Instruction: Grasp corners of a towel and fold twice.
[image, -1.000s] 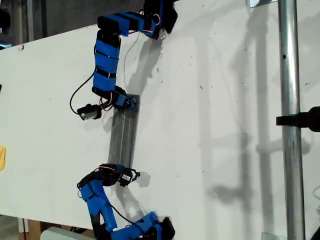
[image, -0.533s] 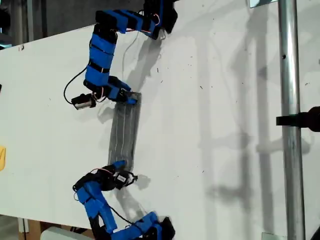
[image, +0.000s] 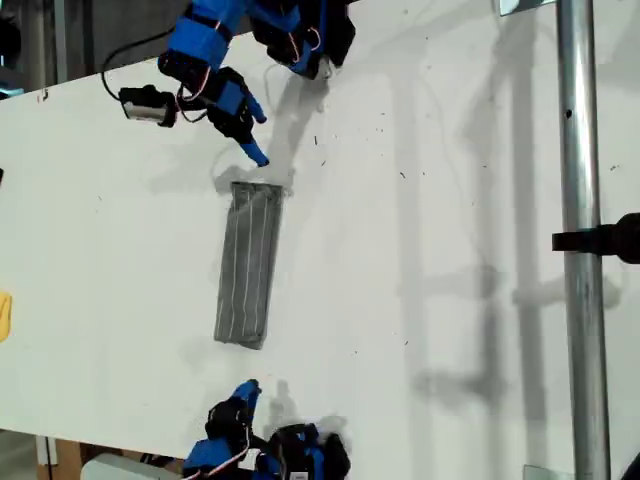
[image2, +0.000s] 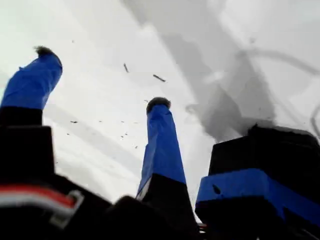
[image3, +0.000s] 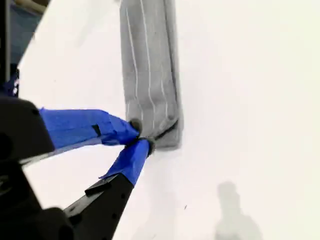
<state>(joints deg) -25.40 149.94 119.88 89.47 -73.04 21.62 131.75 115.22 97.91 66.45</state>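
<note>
Fingers (image2: 157, 135) of my first gripper (image2: 100, 80) spread and my second gripper (image3: 140, 135) pinched empty above the counter (image: 450, 200), since the towel (image: 248, 265) lies folded narrow.

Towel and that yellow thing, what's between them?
Only bare table lies between the towel and the yellow thing, seen in the exterior view.

In the exterior view, the picture's lower edge cuts off most of one arm (image: 270, 450), and the top edge cuts off another arm (image: 290, 25) above its wrist. A yellow object (image: 4, 315) shows only as a sliver at that view's left edge, so we cannot tell its shape. In the second wrist view, the towel (image3: 150, 65) runs out of frame at its far end, and the pinched-together tips of the second gripper (image3: 140, 137) hide part of its near edge. The specks (image2: 159, 77) are too small for us to identify.
</note>
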